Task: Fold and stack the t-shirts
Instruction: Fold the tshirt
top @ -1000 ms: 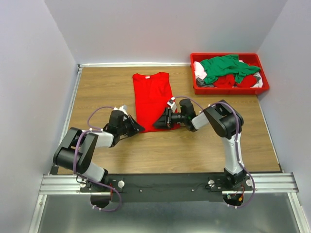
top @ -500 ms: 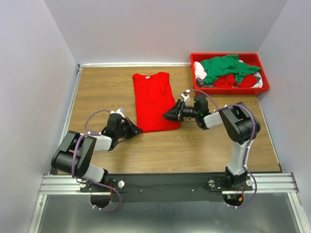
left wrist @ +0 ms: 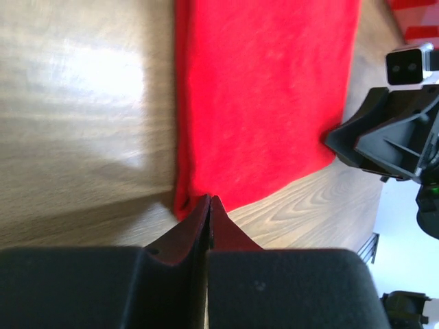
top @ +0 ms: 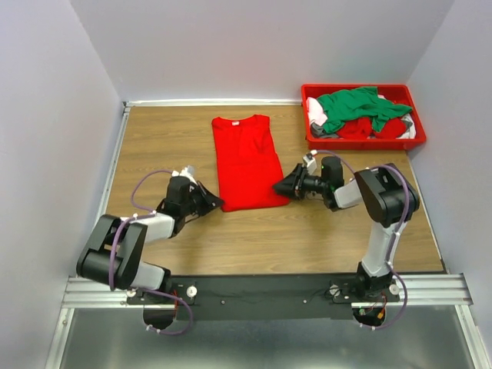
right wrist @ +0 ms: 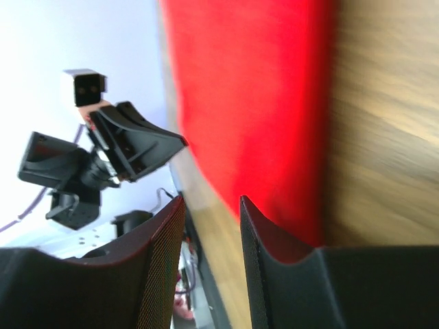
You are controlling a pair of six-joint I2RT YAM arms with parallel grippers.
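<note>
A bright red t-shirt (top: 245,160) lies flat on the wooden table, folded into a long narrow strip. My left gripper (top: 218,204) is shut, its tips touching the shirt's near left corner (left wrist: 206,185); no cloth shows between the jaws. My right gripper (top: 280,187) is open and empty, low, with its fingertips over the shirt's near right corner. In the right wrist view the shirt (right wrist: 254,103) lies beyond the open right gripper (right wrist: 210,202). A green t-shirt (top: 357,104) lies on top of red (top: 361,127) and white (top: 315,112) ones in the bin.
A red plastic bin (top: 357,144) stands at the back right, near the right wall. White walls close in the table on the left, back and right. The arms' mounting rail (top: 261,290) runs along the near edge.
My right gripper has pulled back to the right, but its fingertips are still over the shirt's near right corner. The left gripper has hardly moved.
</note>
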